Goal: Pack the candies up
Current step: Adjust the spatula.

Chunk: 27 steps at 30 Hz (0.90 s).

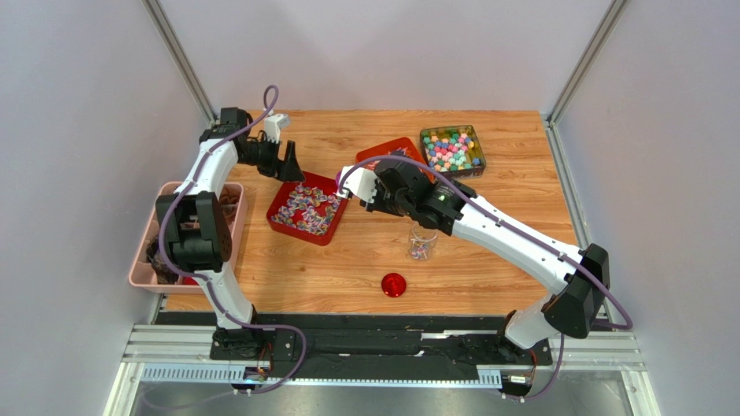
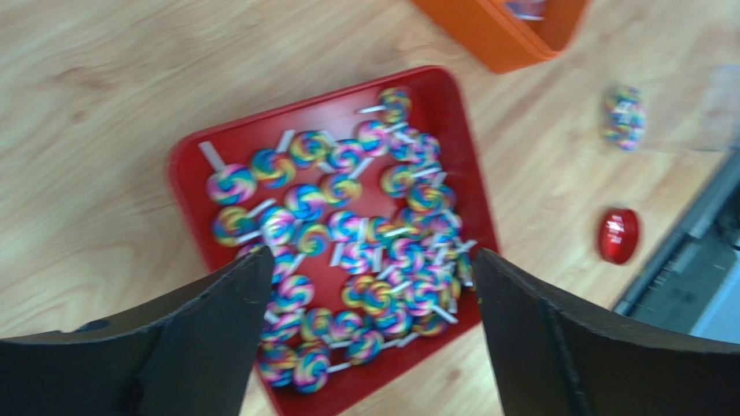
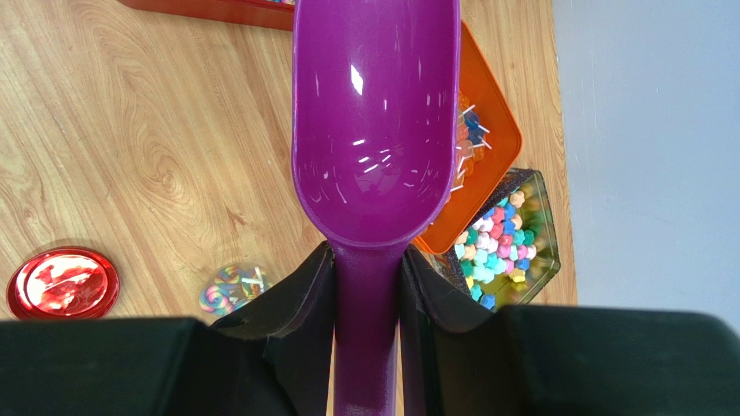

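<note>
Quick layout rundown: the lollipop tray [image 1: 276,214] sits under and just right of the left claw [image 1: 287,165], with lollipops [image 1: 308,206] piled in it. The right claw [image 1: 351,185] hangs at that tray's far right corner, with the scoop [image 3: 373,130] wedged between its fingers. Behind the right claw is a second tray [image 1: 382,149], and the box of small sweets [image 1: 483,160] is to the right of that. The jar [image 1: 423,245] stands nearer the bases than the right claw, and the round lid [image 1: 393,284] is nearer still. The bin [image 1: 139,270] is way off left of the left claw.
</note>
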Motion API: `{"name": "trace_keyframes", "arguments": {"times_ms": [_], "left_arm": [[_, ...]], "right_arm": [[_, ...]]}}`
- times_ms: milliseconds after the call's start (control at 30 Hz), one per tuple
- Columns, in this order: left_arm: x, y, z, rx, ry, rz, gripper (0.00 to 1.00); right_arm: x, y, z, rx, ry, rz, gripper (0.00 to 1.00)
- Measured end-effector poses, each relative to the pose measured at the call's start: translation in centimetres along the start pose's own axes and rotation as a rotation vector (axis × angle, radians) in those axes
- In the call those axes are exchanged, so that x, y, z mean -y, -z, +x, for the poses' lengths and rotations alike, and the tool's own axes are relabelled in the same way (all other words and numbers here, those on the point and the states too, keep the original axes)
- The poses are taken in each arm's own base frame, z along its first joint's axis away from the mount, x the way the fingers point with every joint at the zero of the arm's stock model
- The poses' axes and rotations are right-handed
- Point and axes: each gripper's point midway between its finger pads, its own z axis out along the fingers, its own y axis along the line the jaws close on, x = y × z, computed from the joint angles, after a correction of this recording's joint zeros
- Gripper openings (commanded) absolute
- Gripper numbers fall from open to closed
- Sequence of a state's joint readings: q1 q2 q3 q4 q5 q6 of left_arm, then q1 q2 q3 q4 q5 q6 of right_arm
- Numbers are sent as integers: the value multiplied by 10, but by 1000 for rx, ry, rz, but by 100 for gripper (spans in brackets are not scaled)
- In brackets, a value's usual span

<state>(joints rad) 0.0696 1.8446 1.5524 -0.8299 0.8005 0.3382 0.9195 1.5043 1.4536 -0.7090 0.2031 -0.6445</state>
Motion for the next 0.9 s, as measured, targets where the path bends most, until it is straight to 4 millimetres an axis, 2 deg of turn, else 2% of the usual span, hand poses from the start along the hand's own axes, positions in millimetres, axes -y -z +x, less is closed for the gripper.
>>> {"name": "trace_keyframes", "arguments": {"times_ms": [67,167,400,567,767,900], "left_arm": [[-13,0,0,-6,-10,-62,73],[-33,0,-2,-6,-26,-163,62],[-73,-1,15,-57,-33,-340,61],[-90,-6,32,-107,-17,-399,60],[-100,-12,42,-140,-23,-442,54],[-101,-17,46,-165,-50,-465,45]], "right_arm": [[0,0,0,-2,0,1,0],[1,0,1,-4,1,4,0],[-1,-5,3,-18,7,-2,0],[-4,-10,6,-32,11,-8,0],[-4,-10,7,-39,15,-7,0],[-4,-11,8,-43,15,-6,0]]}}
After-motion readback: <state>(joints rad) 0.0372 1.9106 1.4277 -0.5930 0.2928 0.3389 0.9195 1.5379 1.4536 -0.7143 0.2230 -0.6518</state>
